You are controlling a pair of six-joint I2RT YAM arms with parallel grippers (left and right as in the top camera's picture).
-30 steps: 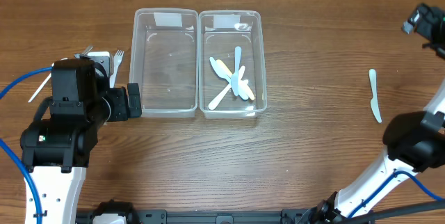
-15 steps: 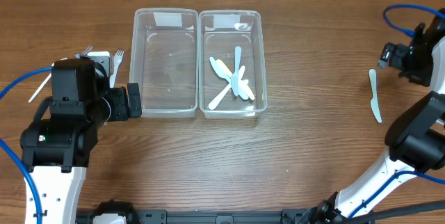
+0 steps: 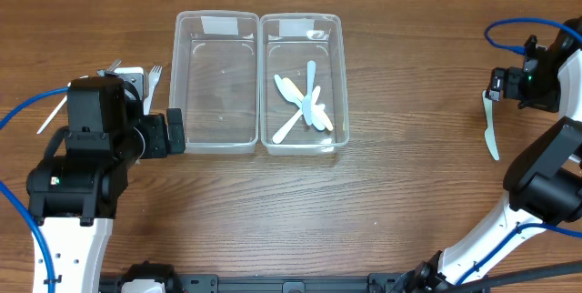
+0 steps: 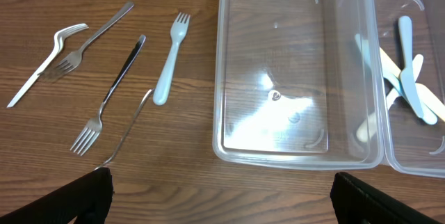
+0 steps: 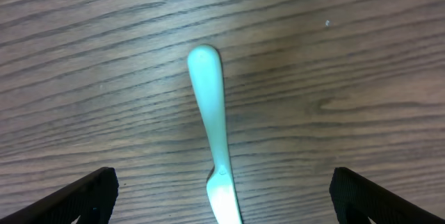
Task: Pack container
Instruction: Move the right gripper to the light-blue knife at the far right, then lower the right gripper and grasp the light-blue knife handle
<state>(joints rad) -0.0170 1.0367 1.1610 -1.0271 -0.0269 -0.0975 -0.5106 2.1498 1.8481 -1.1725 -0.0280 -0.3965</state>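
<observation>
While the right jaws hang spread wide over the pale plastic knife (image 5: 213, 113), I read the step in hand as the approach to a pickup; nothing is grasped. The knife lies flat on the desk (image 3: 409, 220), well apart from the two clear containers. Its rounded handle end shows mid-frame in the right wrist view and the rest runs off the lower edge. The next move, as I judge it, calls for a straight descent until the fingertips straddle the slim handle, then a close across its narrow width. The piece looks thin and light, so a shallow pinch could skid it over the wood. The right container (image 3: 344, 84) holds several similar pale knives (image 3: 309, 102), lying crossed, and I take it as the destination. The left container (image 3: 176, 75) is bare. The left jaws, likewise released and holding nothing, hover just beside its near left corner, with a plastic fork (image 4: 171, 57) and metal forks (image 4: 114, 88) loose on the desk beyond.
</observation>
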